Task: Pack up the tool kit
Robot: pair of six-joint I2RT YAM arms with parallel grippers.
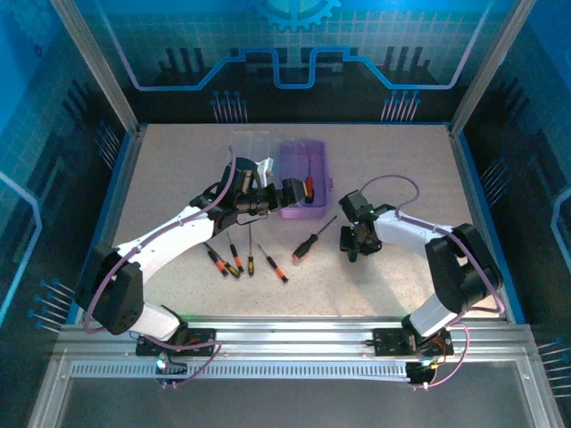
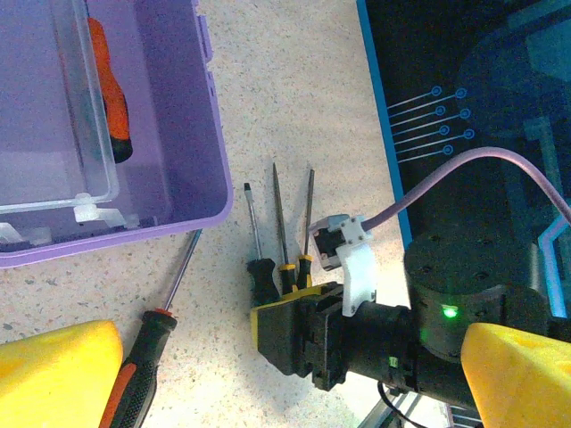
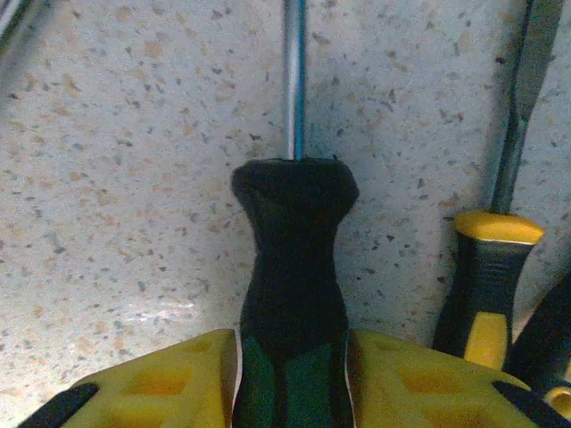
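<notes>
The purple case (image 1: 303, 210) lies open mid-table with its clear lid (image 1: 248, 145) swung back; one orange-handled screwdriver (image 2: 109, 85) rests inside. My left gripper (image 1: 292, 193) hovers at the case's near edge, wide open and empty, its yellow fingers (image 2: 53, 374) spread far apart. My right gripper (image 3: 292, 379) is down at the table, its fingers standing open on either side of a black-and-green screwdriver handle (image 3: 294, 250) that lies flat, with thin slivers of gap. A yellow-black screwdriver (image 3: 486, 285) lies just beside it.
A large orange-black screwdriver (image 1: 308, 242) lies between the arms. Several small screwdrivers (image 1: 234, 259) are scattered near the left arm's forearm. The right gripper's body (image 2: 294, 330) covers three handles. Blue enclosure walls ring the table (image 1: 401, 169).
</notes>
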